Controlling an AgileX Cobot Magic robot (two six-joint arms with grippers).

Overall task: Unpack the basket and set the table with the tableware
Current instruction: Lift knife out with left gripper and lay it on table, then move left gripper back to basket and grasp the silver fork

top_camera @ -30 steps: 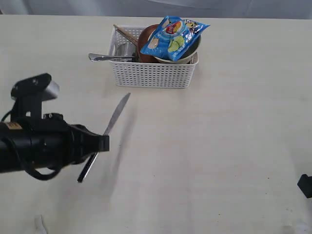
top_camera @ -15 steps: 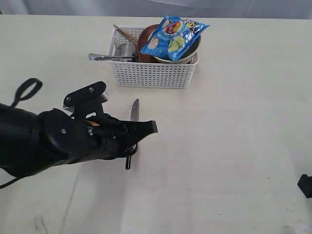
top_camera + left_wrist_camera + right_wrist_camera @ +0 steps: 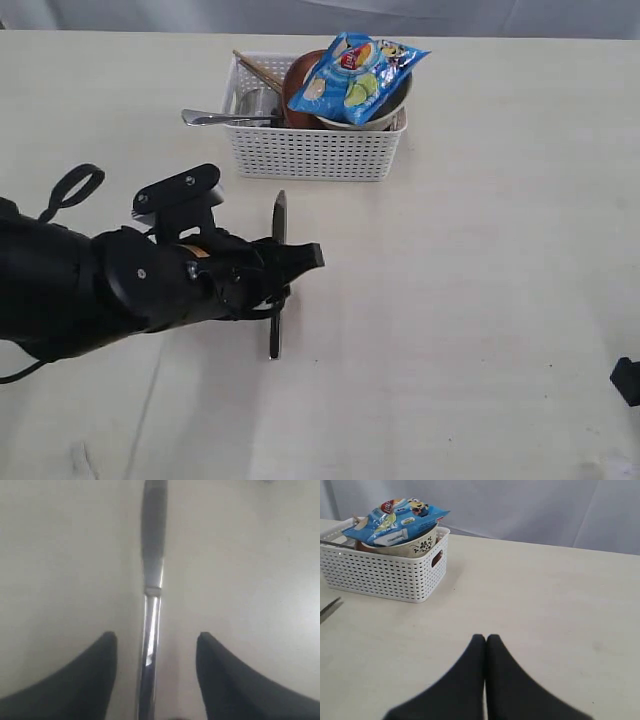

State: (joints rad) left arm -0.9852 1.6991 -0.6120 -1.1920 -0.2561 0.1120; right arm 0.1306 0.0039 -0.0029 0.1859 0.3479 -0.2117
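Directly beneath the left gripper (image 3: 156, 636), whose jaws stand wide on either side without touching it, the knife (image 3: 151, 595) lies flat on the bench (image 3: 480, 300). In the exterior view its long axis runs 6 to 12 o'clock, blade toward 12. Well off at 4 o'clock, the right gripper (image 3: 486, 645) is pressed closed, holding nothing. Farther out at 12 o'clock, the basket (image 3: 315, 155) holds the other tableware (image 3: 215, 118), nearer the left arm.

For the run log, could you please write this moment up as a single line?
left gripper: open, astride knife | knife: lying on table | right gripper: shut, empty | basket: chip bag, bowl inside
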